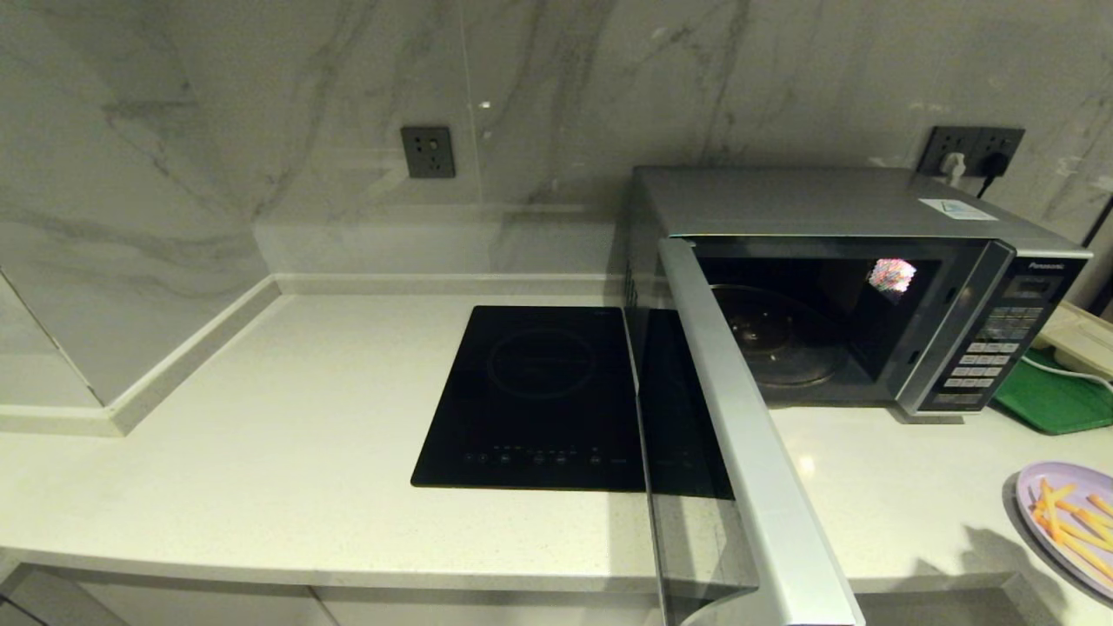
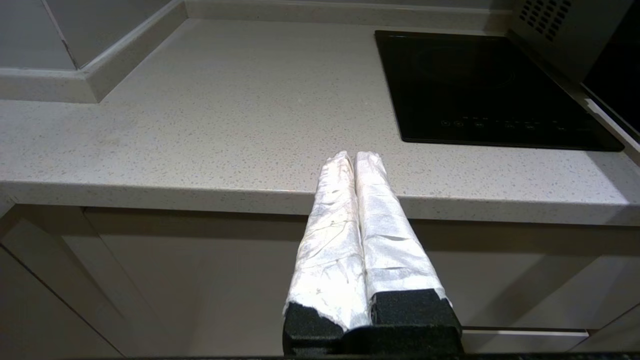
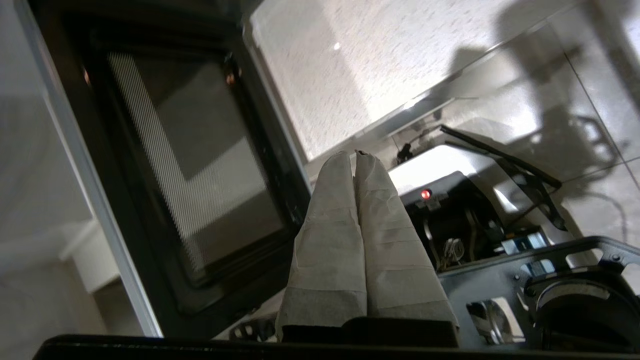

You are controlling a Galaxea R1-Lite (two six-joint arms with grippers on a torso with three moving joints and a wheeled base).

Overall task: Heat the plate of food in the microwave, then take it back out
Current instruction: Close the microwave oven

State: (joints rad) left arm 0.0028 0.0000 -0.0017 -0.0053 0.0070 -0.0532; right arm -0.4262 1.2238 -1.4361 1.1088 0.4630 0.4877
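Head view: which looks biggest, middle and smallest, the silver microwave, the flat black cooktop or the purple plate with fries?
1. The boxy silver microwave, its door swung open.
2. The flat black induction cooktop.
3. The round lilac plate of fries, smallest, though the picture's edge cuts off part of it, so its full size is unsure.

Three cameras, one kitchen counter

The head view looks down on the countertop (image 1: 261, 487), microwave (image 1: 835, 209) at two o'clock; the left wrist view sits low at the counter edge, sharing the cooktop (image 1: 539, 391); the right wrist view faces the open door (image 3: 165, 165) closely.
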